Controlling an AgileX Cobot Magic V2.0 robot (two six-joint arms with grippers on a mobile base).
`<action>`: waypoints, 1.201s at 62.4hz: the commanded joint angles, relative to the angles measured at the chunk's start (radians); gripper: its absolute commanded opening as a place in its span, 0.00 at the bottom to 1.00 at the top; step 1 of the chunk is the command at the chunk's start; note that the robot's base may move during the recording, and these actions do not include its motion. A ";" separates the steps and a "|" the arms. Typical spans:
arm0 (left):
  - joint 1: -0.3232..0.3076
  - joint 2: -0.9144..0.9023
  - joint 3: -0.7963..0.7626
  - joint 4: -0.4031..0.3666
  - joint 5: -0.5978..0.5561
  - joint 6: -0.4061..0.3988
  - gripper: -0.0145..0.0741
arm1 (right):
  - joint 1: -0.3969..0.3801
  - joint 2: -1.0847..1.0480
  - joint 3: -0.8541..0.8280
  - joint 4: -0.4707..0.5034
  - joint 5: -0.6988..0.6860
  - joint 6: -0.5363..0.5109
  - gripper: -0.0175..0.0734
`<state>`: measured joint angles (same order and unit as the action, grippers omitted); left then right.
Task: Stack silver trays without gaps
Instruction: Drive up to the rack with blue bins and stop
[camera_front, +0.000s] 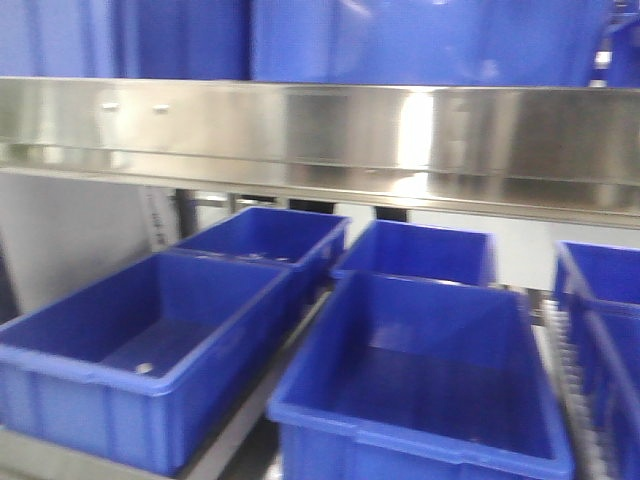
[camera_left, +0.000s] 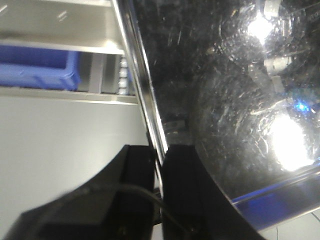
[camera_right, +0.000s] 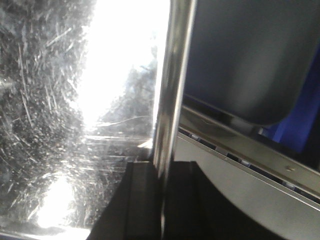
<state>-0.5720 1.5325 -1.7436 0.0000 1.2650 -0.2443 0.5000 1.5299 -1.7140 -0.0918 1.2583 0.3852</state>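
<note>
No silver tray and neither gripper shows in the front view. In the left wrist view, a silver tray (camera_left: 225, 100) with a scratched, shiny face fills the right side. My left gripper (camera_left: 160, 150) is shut on its thin rim (camera_left: 142, 75), one black finger (camera_left: 137, 170) on each side. The right wrist view shows a silver tray (camera_right: 50, 125) glaring on the left. My right gripper (camera_right: 162, 167) is shut on its upright rim (camera_right: 170, 75). I cannot tell whether both grippers hold the same tray.
Several open blue bins (camera_front: 420, 370) sit in rows below a long brushed-steel shelf rail (camera_front: 320, 135), with more blue bins above it. A blue bin (camera_left: 35, 67) and shelf edge lie beyond the left gripper. A roller track (camera_right: 235, 155) runs right of the right gripper.
</note>
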 joint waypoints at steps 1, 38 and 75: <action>-0.015 -0.040 -0.036 -0.101 -0.023 0.033 0.11 | 0.008 -0.036 -0.029 0.046 0.071 -0.017 0.26; -0.015 -0.040 -0.036 -0.110 -0.043 0.033 0.11 | 0.008 -0.036 -0.029 0.046 0.071 -0.017 0.26; -0.015 -0.037 -0.036 -0.286 -0.104 0.033 0.11 | 0.008 -0.036 -0.029 0.046 0.071 -0.017 0.26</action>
<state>-0.5673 1.5325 -1.7436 -0.1052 1.2650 -0.2443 0.4948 1.5299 -1.7140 -0.1439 1.2583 0.3847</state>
